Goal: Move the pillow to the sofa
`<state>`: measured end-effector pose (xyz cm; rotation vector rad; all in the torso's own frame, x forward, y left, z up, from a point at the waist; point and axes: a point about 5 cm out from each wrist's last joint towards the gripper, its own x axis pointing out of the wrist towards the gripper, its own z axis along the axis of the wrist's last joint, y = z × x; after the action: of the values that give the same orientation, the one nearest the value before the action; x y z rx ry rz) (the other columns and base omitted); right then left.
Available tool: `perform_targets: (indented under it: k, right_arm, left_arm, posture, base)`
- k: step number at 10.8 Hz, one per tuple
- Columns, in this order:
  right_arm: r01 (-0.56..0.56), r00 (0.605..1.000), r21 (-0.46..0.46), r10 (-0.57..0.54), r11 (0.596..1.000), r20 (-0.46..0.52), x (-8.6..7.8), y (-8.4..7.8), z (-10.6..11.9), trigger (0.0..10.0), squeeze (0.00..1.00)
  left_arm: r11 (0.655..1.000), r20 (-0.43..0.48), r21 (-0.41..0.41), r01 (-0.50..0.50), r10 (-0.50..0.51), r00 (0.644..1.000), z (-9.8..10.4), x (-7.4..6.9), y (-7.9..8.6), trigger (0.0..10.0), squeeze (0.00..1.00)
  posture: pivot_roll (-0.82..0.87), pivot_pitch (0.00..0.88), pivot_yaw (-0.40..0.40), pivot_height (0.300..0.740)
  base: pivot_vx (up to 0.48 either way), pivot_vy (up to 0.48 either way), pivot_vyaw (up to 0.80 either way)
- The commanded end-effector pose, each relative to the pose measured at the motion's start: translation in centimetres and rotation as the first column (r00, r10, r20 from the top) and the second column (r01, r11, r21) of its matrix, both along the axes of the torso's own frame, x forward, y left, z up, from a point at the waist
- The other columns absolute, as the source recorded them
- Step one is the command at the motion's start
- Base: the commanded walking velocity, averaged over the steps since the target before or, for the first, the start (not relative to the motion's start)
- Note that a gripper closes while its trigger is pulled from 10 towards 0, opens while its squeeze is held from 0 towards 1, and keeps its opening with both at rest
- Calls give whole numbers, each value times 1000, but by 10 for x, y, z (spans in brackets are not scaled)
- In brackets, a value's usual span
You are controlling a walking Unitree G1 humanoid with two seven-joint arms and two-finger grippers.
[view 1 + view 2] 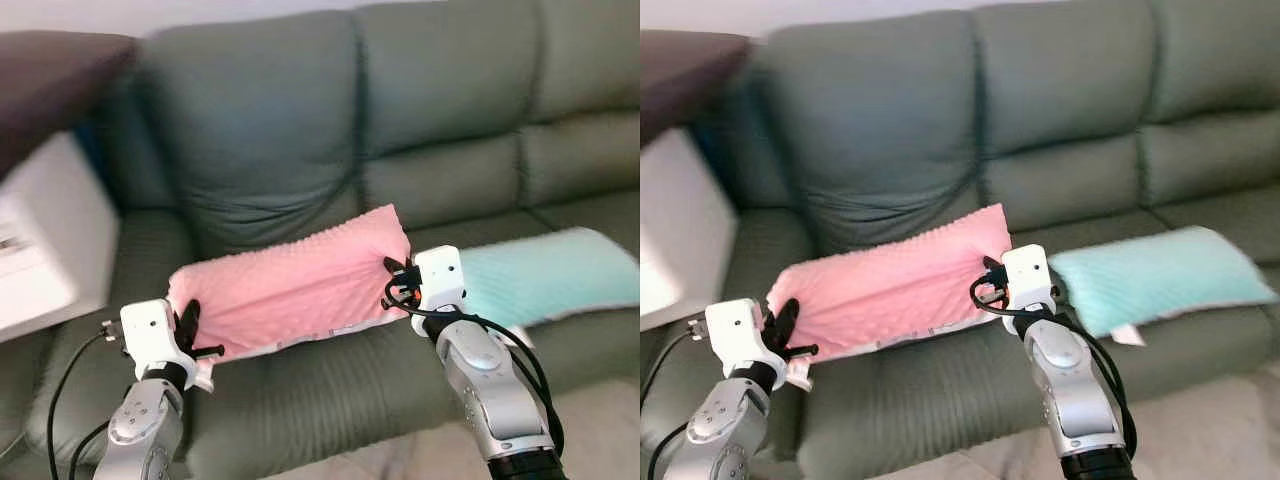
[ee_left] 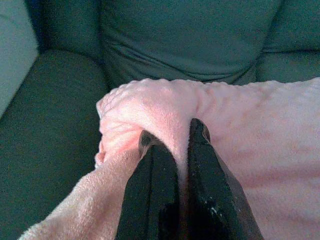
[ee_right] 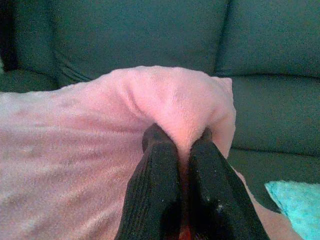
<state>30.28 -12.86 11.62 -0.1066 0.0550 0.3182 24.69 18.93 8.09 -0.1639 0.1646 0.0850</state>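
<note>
A pink fluffy pillow stretches between my two grippers, held over the seat of the grey-green sofa. My left gripper is shut on the pillow's left end, where the fabric bunches between its black fingers. At the right end, my right gripper is shut on a pinched fold of the pillow. The pillow hangs low, close to the seat cushion's front.
A light turquoise pillow lies on the sofa seat to the right. A white cabinet or box stands at the left beside the sofa arm. Pale floor shows at the lower right.
</note>
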Motion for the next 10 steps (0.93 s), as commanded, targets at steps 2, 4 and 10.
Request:
perform_targets:
  k: [2, 4, 10]
  right_arm:
    - [3, 1000, 11, -3, 1000, 25, 2, 2, 7, 10000, 0]
    - [2, 1000, 8, -2, 1000, 28, 2, 2, 8, 10000, 0]
    - [-5, 1000, 1, 5, 1000, 23, 3, 4, 6, 10000, 0]
  left_arm:
    - [1000, 5, 22, -10, 10, 1000, 1, -1, 6, 10000, 0]
    - [1000, 7, 17, -9, 9, 1000, 0, -1, 6, 10000, 0]
    - [1000, -23, 0, 5, -5, 1000, -11, -2, 5, 10000, 0]
  posture:
    - [-204, 34, 83, 740]
    - [-204, 35, 81, 740]
    - [-205, 38, 78, 740]
  base:
    - [0, 0, -794]
    - [0, 0, -788]
    - [0, 0, -400]
